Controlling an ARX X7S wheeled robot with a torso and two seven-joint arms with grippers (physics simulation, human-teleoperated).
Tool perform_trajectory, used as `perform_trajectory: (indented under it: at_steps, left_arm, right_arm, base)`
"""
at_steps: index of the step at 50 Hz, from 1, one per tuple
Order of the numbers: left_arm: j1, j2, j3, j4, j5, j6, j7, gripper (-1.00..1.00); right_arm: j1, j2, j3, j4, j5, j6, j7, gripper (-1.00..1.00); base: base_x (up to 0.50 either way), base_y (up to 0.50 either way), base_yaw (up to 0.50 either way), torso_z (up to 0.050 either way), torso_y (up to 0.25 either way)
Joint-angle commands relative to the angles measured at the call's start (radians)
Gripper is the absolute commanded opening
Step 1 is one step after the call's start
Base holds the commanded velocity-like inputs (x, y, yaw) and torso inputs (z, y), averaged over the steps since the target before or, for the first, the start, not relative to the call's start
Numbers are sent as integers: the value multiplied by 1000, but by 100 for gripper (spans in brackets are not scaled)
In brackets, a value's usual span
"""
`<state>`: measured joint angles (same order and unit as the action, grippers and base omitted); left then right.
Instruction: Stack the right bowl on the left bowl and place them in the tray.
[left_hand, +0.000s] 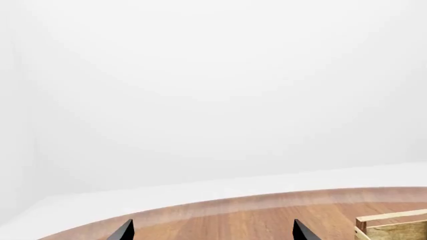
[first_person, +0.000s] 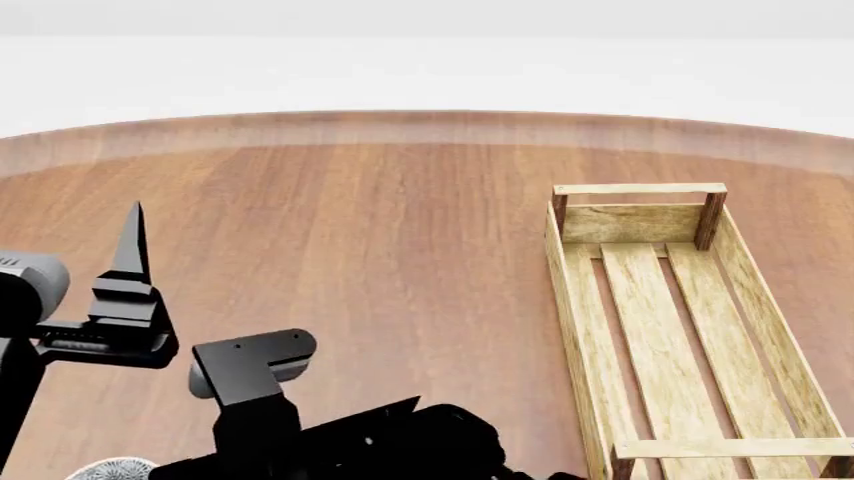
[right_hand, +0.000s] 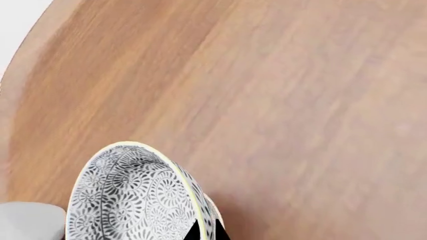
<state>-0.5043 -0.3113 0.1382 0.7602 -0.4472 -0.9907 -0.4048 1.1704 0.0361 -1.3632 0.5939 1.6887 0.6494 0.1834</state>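
Observation:
A bowl (right_hand: 133, 195) with a grey floral pattern and a pale rim fills the near part of the right wrist view. My right gripper (right_hand: 203, 233) is shut on its rim, one black fingertip inside and one outside. A sliver of a patterned bowl (first_person: 114, 468) shows at the bottom left of the head view. I cannot tell whether a second bowl sits under it. The long light-wood tray (first_person: 574, 300) lies empty at the right; its corner (left_hand: 393, 227) shows in the left wrist view. My left gripper (left_hand: 213, 232) is open and empty above the table.
The round wooden table (first_person: 374, 230) has its curved far edge (first_person: 400, 118) close behind the tray. My right arm (first_person: 334, 430) crosses the bottom of the head view. A grey-white arm part (right_hand: 27, 220) sits beside the bowl.

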Motion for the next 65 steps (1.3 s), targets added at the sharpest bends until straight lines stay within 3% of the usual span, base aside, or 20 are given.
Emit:
perform_trajectory:
  at_steps: [1,36,65]
  left_arm:
    - [7,10,-20,-14,17,30,28,100]
    - [28,-8,-32,-7,-2,39,19,100]
    - [52,-34,5,7,0,69,28,100]
  right_arm:
    - [67,-36,-222,21,160,-125,-54,-100]
    - [45,-36,-211,-103,-51,-39,-137,-100]
    - [49,-36,-204,-159,-208,-145,-213,-100]
  base:
    - [0,0,0,0,0]
    - [0,0,0,0,0]
    - [0,0,0,0,0]
